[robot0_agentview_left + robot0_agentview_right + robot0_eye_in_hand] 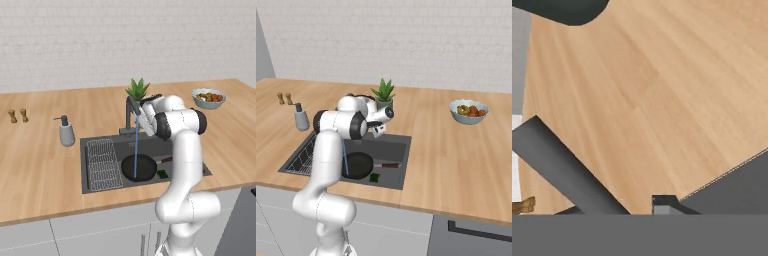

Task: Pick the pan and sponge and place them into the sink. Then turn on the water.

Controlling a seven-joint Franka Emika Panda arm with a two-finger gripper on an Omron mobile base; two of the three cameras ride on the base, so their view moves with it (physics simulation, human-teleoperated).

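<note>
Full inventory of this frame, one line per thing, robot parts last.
pan: 1, black with reddish-brown handle, in the sink
sponge: 1, green, in the sink by the pan handle
water: 1 stream, light blue, falling onto the pan
sink: 1, dark grey, set in the counter
faucet: 1, dark grey, behind the sink
wire rack: 1, grey, sink's left part
soap dispenser: 1, grey, left of sink
shakers: 2, brown, far left
plant: 1, green, behind faucet
fruit bowl: 1, pale, right
counter: 1, wood
gripper: 1, by the faucet, jaws unclear

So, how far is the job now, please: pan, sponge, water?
All three steps look done. The pan lies in the sink, and the sponge sits beside it on the basin floor. The water runs from the faucet into the pan. The gripper is near the faucet, carrying nothing visible. Nothing seems left.
</note>
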